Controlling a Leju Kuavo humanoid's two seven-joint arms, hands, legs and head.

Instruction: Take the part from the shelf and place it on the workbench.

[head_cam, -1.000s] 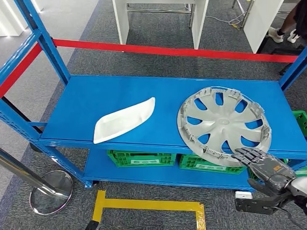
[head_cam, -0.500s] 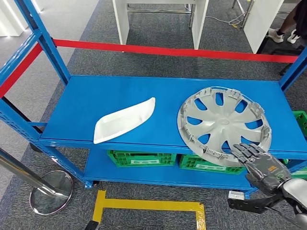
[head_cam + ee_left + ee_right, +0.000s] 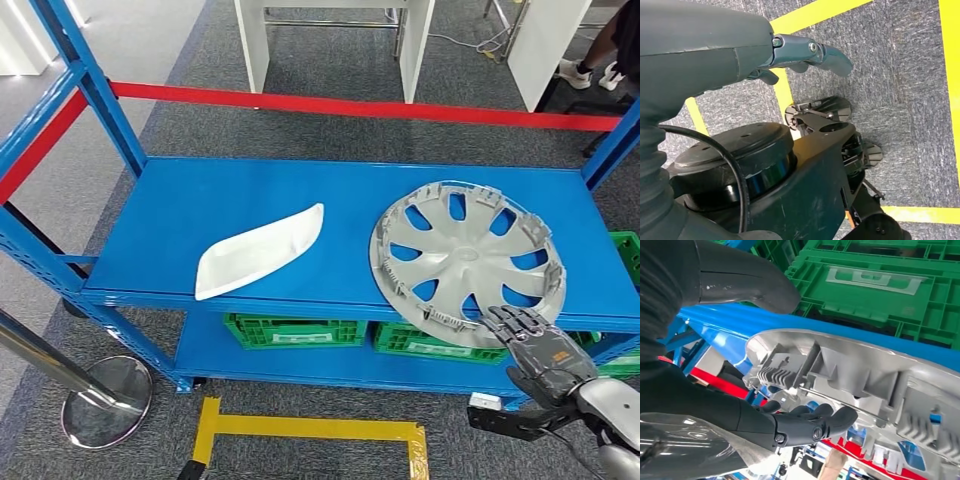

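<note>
- Head view: right hand (image 3: 545, 347) at the near rim of the hubcap (image 3: 468, 262), which lies flat on the blue shelf (image 3: 189, 220), rim overhanging the front edge. Fingers spread over the rim; not closed. White curved part (image 3: 260, 250) lies well apart.
- Right wrist view: thumb under, fingers (image 3: 817, 422) above the ribbed grey plastic rim; advise seating deeper before closing.
- Left wrist view: left hand (image 3: 806, 52) hangs over carpet, fingers loosely extended, holding nothing.

Long white curved plastic trim piece (image 3: 260, 252), lying left on shelf deck. Green slatted plastic crates (image 3: 294, 331) below, on lower tier. Yellow floor tape (image 3: 302, 428) near. Chrome stanchion base (image 3: 107, 399) near left. Red barrier belt (image 3: 362, 107) far.
</note>
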